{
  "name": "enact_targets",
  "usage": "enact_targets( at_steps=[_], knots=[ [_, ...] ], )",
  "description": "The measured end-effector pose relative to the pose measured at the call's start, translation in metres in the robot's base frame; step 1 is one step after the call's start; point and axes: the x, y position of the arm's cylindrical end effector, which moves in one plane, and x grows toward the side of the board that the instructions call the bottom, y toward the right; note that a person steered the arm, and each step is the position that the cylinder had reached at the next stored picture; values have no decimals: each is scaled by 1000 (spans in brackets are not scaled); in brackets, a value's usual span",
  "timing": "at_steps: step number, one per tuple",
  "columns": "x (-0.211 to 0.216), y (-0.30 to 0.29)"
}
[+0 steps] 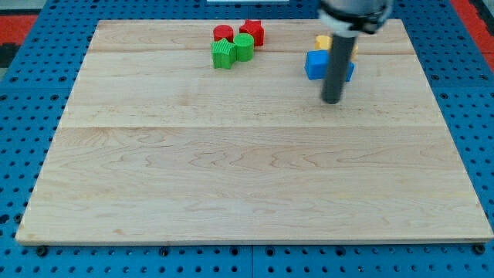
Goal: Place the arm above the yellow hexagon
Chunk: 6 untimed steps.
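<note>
My tip [332, 100] rests on the wooden counter [247, 177] at upper right of frame, just below a blue block [315, 65]; the yellow hexagon [323, 42] sits behind it, partly hidden by the jawless rod tool.

Blue block [318, 65] and yellow block [324, 42] crowd my tip [332, 100] from above. Red blocks [251, 32] and green blocks [223, 54] cluster well left. Wooden board [231, 177] below lies open.

Bench [231, 185]: pale wooden board of joined planks, grain running across the view.
Surround [31, 100]: blue perforated panel — rows of small dark holes on every side.
Corners [475, 15]: red patches at the view's top — partly cut off.
Light: even, soft.
</note>
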Motion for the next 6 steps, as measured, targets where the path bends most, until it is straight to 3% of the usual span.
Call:
enact_targets(
  at_steps=[1, 2, 4, 6],
  knots=[
    [-13, 71],
    [-45, 78],
    [-130, 76],
    [-145, 39]
  ],
)
